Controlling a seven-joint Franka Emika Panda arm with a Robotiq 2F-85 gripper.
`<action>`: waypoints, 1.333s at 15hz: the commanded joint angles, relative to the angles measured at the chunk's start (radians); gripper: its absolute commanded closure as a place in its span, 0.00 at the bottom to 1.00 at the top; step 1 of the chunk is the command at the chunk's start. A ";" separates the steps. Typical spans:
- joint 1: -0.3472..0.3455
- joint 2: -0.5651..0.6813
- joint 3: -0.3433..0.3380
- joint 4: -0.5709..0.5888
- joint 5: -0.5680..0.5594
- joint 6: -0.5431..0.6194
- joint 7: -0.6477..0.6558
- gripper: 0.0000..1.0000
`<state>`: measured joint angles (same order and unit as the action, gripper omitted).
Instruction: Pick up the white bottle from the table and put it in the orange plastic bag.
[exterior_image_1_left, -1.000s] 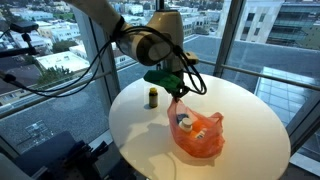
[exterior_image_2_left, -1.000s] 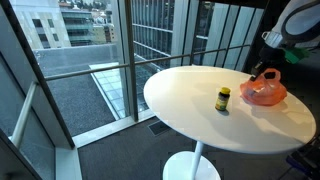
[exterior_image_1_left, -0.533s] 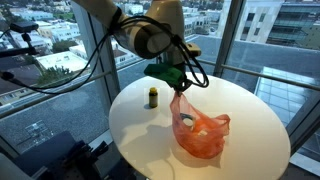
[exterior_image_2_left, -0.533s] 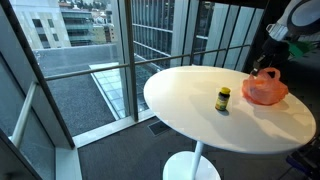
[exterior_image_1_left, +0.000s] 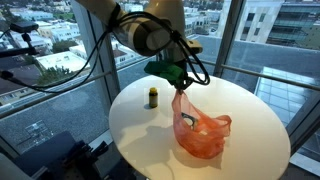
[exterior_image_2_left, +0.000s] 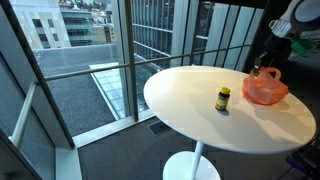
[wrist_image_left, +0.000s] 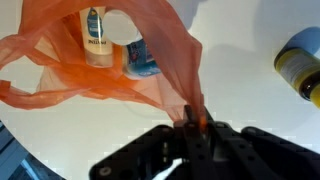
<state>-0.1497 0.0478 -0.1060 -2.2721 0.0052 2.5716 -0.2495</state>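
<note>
Both jaws of the gripper (wrist_image_left: 190, 124) are pressed together on a gathered strip of the orange plastic bag (wrist_image_left: 60, 75), which rises taut from the bag's mouth to the pinch. Just past it, inside the bag, the white bottle (wrist_image_left: 95, 30) with a blue label lies against the plastic, and a second blue-marked item (wrist_image_left: 146, 60), too blurred to name, sits beside it. Off to one side a small jar (wrist_image_left: 302, 63) stands upright on the round white table (wrist_image_left: 240, 40), apart from the bag. In both exterior views the bag (exterior_image_1_left: 200, 135) (exterior_image_2_left: 265, 89) rests on the tabletop (exterior_image_1_left: 250, 105) (exterior_image_2_left: 180, 90) with its top drawn up to the gripper (exterior_image_1_left: 178, 84) (exterior_image_2_left: 261, 70), the jar (exterior_image_1_left: 153, 96) (exterior_image_2_left: 223, 98) nearby. Beyond are floor-to-ceiling windows (exterior_image_2_left: 95, 40) and city buildings (exterior_image_1_left: 265, 20)
</note>
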 joint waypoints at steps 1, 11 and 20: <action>0.000 -0.023 -0.008 -0.012 0.019 0.000 -0.019 0.60; 0.001 -0.101 -0.022 -0.049 0.014 -0.051 0.010 0.00; 0.001 -0.213 -0.044 -0.083 0.013 -0.283 0.072 0.00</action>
<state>-0.1497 -0.1096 -0.1398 -2.3392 0.0070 2.3700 -0.1941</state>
